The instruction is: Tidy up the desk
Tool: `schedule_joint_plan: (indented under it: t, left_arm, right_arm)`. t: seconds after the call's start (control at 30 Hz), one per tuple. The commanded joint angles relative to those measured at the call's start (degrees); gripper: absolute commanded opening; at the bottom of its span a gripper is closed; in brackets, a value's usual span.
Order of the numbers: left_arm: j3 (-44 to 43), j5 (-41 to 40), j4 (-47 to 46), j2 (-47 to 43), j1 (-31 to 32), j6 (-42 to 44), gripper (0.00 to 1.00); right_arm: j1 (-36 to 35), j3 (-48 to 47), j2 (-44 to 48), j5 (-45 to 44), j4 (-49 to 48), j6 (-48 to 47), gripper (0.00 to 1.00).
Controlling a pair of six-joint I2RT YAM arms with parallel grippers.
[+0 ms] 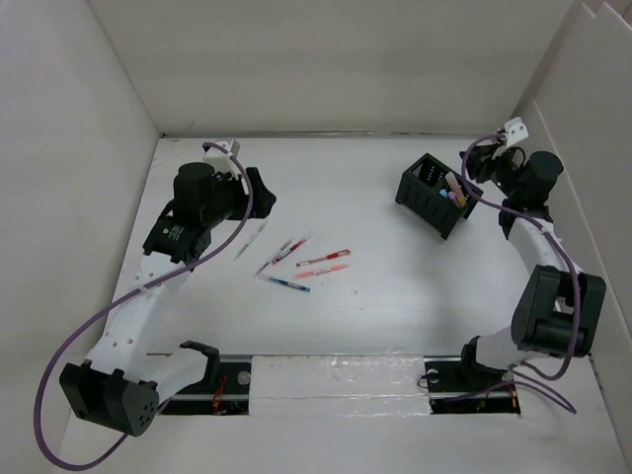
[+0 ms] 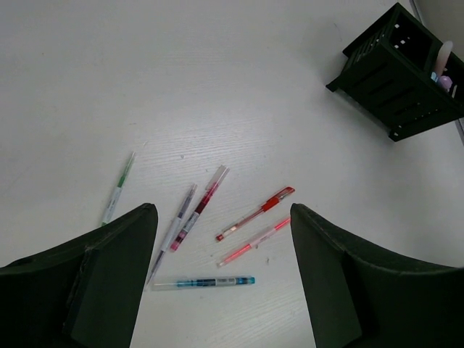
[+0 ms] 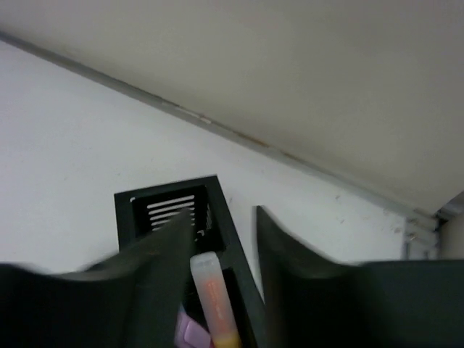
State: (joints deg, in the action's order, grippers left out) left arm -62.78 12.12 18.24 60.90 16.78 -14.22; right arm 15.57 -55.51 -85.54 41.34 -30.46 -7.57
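The desk (image 1: 375,316) is a white tabletop with several pens loose near its middle: a green one (image 2: 118,190), a dark red one (image 2: 203,199), a red one (image 2: 255,214), a pink one (image 2: 254,243) and a blue one (image 2: 203,282). My left gripper (image 2: 221,210) hovers open above them, holding nothing. At the back right stands a black slotted organizer (image 1: 434,193). My right gripper (image 3: 221,215) is over it with jaws apart. A pale orange highlighter (image 3: 210,290) stands in the organizer beside the left finger, with a gap to the right finger.
White panel walls (image 1: 326,69) close the desk at the back and both sides. The right arm (image 1: 553,306) bends along the right wall. A pink item (image 3: 190,333) also sits in the organizer. Both arm bases stand on a rail (image 1: 336,380) at the near edge.
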Motion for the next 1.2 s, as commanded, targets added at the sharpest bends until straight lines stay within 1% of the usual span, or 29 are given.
schedule_joint_plan:
  t: [0.0,0.03,0.07,0.1,0.13,0.17,0.2,0.23,0.27,0.33,0.37,0.43,0.47,0.5,0.53,0.57,0.6,0.63,0.67,0.7,0.73,0.77,0.83,0.87,0.9,1.0,1.07,1.1,1.17]
  left_arm:
    - [-4.0,1.7,-2.4,-0.7,0.0,-0.5,0.70]
    - [-4.3,1.7,-2.2,-0.8,0.0,-0.6,0.70]
    - [-4.5,1.6,-2.2,-1.0,0.0,-1.2,0.70]
    - [-5.0,1.3,-1.7,-1.1,0.0,-1.5,0.70]
    - [-5.5,0.5,-0.9,-1.5,0.0,-2.3,0.70]
    - [-5.5,-0.1,-0.9,-1.5,0.0,-2.8,0.70]
    - [-6.1,-0.9,-0.2,-2.1,0.0,-3.6,0.70]
    - [-6.7,-2.5,0.2,-2.5,0.0,-4.2,0.70]
    - [-7.7,-3.0,0.7,-2.8,0.0,-5.0,0.70]
    - [-11.1,-4.0,1.0,-4.2,0.0,-6.8,0.70]
    - [-12.4,-4.4,0.9,-4.7,0.0,-7.4,0.70]
    - [-16.6,-6.0,0.7,-5.8,0.0,-8.8,0.69]
    - [-17.9,-6.5,0.7,-6.1,0.0,-9.2,0.69]
    - [-20.2,-6.7,0.7,-6.3,0.0,-9.8,0.69]
    - [-21.1,-7.0,0.5,-6.4,0.0,-10.9,0.69]
    - [-22.0,-6.9,0.2,-6.9,0.0,-11.5,0.69]
    - [-22.9,-6.8,-0.8,-7.2,0.0,-12.2,0.69]
    - [-23.1,-6.2,-1.5,-7.5,0.0,-13.6,0.69]
    - [-23.3,-5.9,-2.2,-7.9,0.0,-14.2,0.69]
    - [-23.8,-5.6,-2.9,-8.1,0.0,-14.5,0.69]
    - [-24.0,-5.6,-2.9,-8.1,0.0,-14.9,0.69]
    - [-24.2,-5.3,-3.0,-8.3,0.0,-15.3,0.69]
    - [-24.7,-4.7,-3.0,-8.3,0.0,-15.6,0.69]
    - [-24.8,-4.6,-2.9,-8.4,0.0,-15.9,0.69]
    - [-25.0,-4.3,-2.9,-8.6,0.0,-16.2,0.69]
    - [-26.2,-3.9,-2.5,-8.1,0.6,-16.5,0.69]
    - [-26.9,-4.1,-2.6,-7.0,0.6,-16.4,0.69]
    - [-27.6,-4.1,-2.8,-6.6,1.2,-16.2,0.69]
    - [-27.7,-3.6,-3.2,-5.4,1.2,-16.3,0.69]
  right_arm:
    - [-5.6,-3.6,6.3,-2.7,6.9,-7.4,0.33]
    - [-9.8,-3.7,7.2,-5.0,10.7,-8.7,0.24]
    - [-12.4,-4.1,8.2,-5.9,12.9,-10.2,0.17]
    - [-15.1,-4.6,8.3,-6.9,15.6,-13.9,0.04]
    - [-21.2,-5.6,7.7,-9.4,21.0,-17.8,0.00]
    - [-24.4,-6.1,7.1,-10.3,23.5,-17.8,0.00]
    - [-27.6,-6.9,6.2,-11.4,25.8,-21.7,0.00]
    - [-30.6,-7.6,5.1,-13.8,29.7,-23.3,0.00]
    - [-36.1,-8.4,4.0,-14.7,32.4,-24.8,0.00]
    - [-40.9,-11.5,-0.2,-16.8,36.8,-28.4,0.00]
    - [-44.6,-12.4,-1.6,-17.5,38.0,-29.2,0.00]
    - [-47.9,-15.8,-5.9,-17.9,39.5,-30.8,0.00]
    - [-49.4,-17.3,-7.8,-17.7,40.1,-31.4,0.01]
    - [-51.9,-19.5,-9.7,-17.7,43.5,-33.4,0.06]
    - [-53.3,-24.9,-14.3,-17.8,45.5,-34.5,0.09]
    - [-54.5,-28.1,-16.7,-17.6,47.9,-35.9,0.12]
    - [-56.6,-31.5,-19.2,-17.4,52.4,-38.3,0.19]
    - [-57.6,-38.5,-24.6,-17.0,54.6,-39.5,0.23]
    - [-58.6,-42.1,-27.4,-17.0,57.2,-40.8,0.27]
    - [-59.6,-45.7,-29.8,-17.3,61.0,-43.0,0.33]
    - [-61.4,-49.1,-32.2,-19.2,62.7,-43.8,0.35]
    - [-62.2,-56.0,-36.9,-20.0,64.5,-44.6,0.37]
    - [-64.1,-63.1,-41.6,-21.3,69.4,-46.7,0.42]
    - [-64.1,-70.1,-46.2,-21.4,71.0,-47.3,0.44]
    - [-65.0,-73.5,-48.5,-21.4,74.0,-48.6,0.46]
    - [-66.2,-83.9,-54.8,-23.0,77.6,-49.9,0.49]
    - [-67.2,-86.3,-56.2,-23.5,77.4,-50.0,0.52]
    - [-67.3,-86.6,-56.5,-23.5,75.8,-50.0,0.56]
    - [-67.9,-86.7,-56.9,-23.0,74.2,-50.0,0.59]
